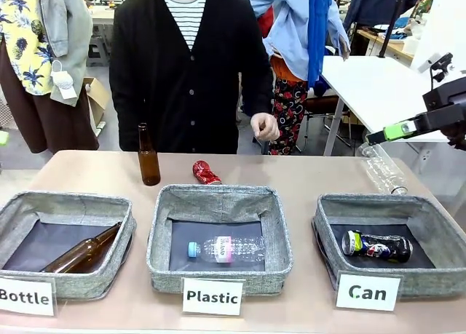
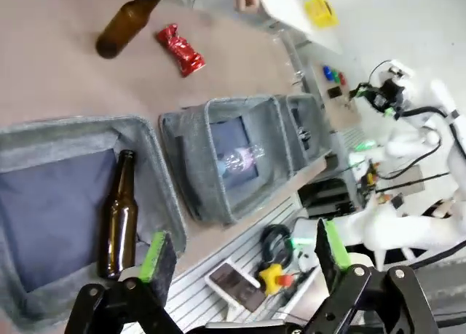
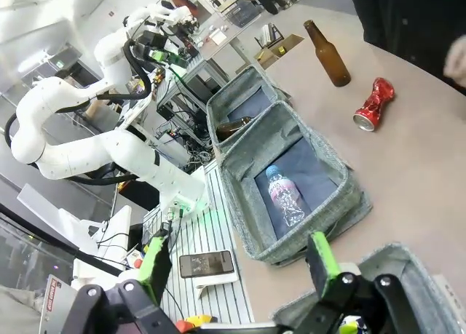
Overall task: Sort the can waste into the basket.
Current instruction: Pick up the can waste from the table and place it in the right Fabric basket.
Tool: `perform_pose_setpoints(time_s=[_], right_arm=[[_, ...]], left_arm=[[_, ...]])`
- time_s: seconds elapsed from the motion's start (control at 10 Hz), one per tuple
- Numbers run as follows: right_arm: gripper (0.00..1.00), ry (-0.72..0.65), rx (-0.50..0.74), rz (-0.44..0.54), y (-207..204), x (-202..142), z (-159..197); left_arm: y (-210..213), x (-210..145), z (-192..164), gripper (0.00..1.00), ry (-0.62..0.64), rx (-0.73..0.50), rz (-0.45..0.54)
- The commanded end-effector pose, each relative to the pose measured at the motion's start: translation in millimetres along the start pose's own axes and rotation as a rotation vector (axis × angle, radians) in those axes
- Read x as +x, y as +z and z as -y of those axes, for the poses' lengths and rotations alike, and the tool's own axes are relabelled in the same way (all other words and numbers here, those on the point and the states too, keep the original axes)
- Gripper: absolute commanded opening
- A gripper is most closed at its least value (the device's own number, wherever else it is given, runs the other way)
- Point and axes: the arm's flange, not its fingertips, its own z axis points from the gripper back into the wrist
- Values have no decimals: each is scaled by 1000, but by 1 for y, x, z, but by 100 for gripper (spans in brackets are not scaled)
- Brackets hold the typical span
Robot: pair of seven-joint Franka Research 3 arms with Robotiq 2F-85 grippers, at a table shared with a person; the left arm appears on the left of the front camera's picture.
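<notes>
Crushed red metal can lies slantwise on the worktop, well left of the right hand — spread wide, empty — which hangs beyond the square grey woven-fabric basket.

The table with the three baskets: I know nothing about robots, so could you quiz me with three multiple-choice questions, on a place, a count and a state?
1. Where does the crushed red can lie?
A) in the person's hand
B) on the table behind the Plastic basket
C) on the floor

2. How many brown glass bottles are there?
A) one
B) two
C) four

3. How does the left gripper stand?
A) open, holding nothing
B) shut on a bottle
C) shut on a can

Answers:
1 B, it rests on bare tabletop beyond that basket.
2 B, the upright bottle on the table and the lying bottle in the Bottle basket.
3 A, its green-padded fingers stand apart with nothing between.
</notes>
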Motion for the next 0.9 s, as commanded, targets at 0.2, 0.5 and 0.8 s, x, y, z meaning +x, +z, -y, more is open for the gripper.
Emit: perform_pose_setpoints(time_s=[0.2, 0.5, 0.8], right_arm=[[100, 21, -13, 4, -1, -3, -1], [100, 21, -13, 4, -1, -3, -1], [100, 21, -13, 4, -1, -3, -1]], left_arm=[[13, -4, -2, 100, 37, -31, 30], [-2, 0, 10, 100, -151, 6, -48], [-81, 45, 59, 100, -205, 222, -35]])
